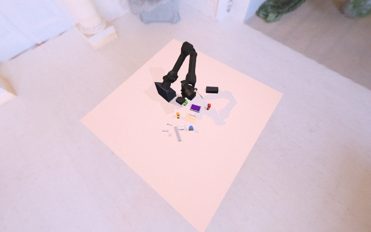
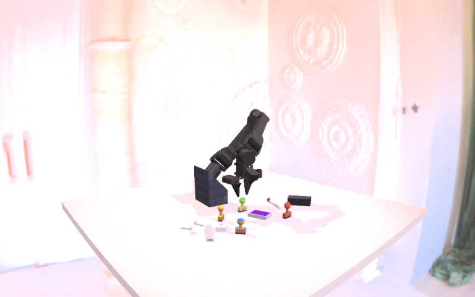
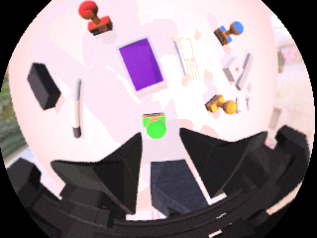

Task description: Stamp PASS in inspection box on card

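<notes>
My gripper (image 2: 242, 195) (image 3: 160, 133) is open and empty, pointing down just above the green-topped stamp (image 1: 185, 102) (image 2: 242, 206) (image 3: 157, 129), which stands upright on the bench. The purple ink pad (image 1: 195, 108) (image 2: 260, 212) (image 3: 141, 64) lies beside that stamp. The card (image 1: 188, 119) (image 3: 193, 69) lies flat past the pad; no print can be made out in its box. A red stamp (image 1: 208, 106) (image 2: 287, 210), a blue stamp (image 1: 191, 128) (image 2: 240, 229) and a yellow stamp (image 1: 178, 115) (image 2: 220, 213) stand around them. The lettering on the stamps is too small to read.
A black block (image 1: 211, 89) (image 2: 299, 200) (image 3: 44, 85) and a marker-like rod (image 1: 200, 94) (image 3: 76, 106) lie on the red stamp's side. A long grey bar (image 1: 178, 134) (image 2: 209, 233), a white block (image 1: 181, 126) (image 2: 221, 227) and small pale pieces lie near the blue and yellow stamps.
</notes>
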{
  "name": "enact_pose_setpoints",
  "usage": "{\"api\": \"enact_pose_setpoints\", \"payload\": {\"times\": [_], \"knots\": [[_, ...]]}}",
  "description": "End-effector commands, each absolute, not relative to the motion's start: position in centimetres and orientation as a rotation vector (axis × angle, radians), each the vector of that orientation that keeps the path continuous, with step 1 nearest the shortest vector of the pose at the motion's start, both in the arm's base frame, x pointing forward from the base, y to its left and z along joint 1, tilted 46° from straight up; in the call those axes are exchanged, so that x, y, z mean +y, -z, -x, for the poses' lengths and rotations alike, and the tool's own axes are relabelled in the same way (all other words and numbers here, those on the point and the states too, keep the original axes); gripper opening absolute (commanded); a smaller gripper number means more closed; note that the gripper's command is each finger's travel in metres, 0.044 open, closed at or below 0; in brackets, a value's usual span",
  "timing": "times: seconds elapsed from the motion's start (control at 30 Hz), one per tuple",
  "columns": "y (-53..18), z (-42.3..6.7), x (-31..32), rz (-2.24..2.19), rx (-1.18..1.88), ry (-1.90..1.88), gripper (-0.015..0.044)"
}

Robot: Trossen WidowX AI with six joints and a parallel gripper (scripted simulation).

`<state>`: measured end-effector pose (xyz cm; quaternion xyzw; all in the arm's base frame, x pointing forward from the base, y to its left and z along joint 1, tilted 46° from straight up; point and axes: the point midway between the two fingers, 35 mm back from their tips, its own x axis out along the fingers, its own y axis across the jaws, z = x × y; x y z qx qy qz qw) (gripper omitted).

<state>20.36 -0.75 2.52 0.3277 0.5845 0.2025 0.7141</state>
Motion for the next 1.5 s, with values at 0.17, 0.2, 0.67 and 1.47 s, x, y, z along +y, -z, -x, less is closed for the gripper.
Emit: {"api": "enact_pose_setpoints", "payload": {"times": [0.17, 0.2, 0.67, 1.47], "knots": [[-1.4, -20.6, 0.3, -0.735, 1.299, -0.449, 0.0224], [-1.3, -20.6, 0.5, -0.735, 1.299, -0.449, 0.0224], [0.1, -21.1, 2.1, -0.737, 1.297, -0.452, 0.0224], [0.9, -21.3, 3.1, -0.733, 1.292, -0.458, 0.0151]]}}
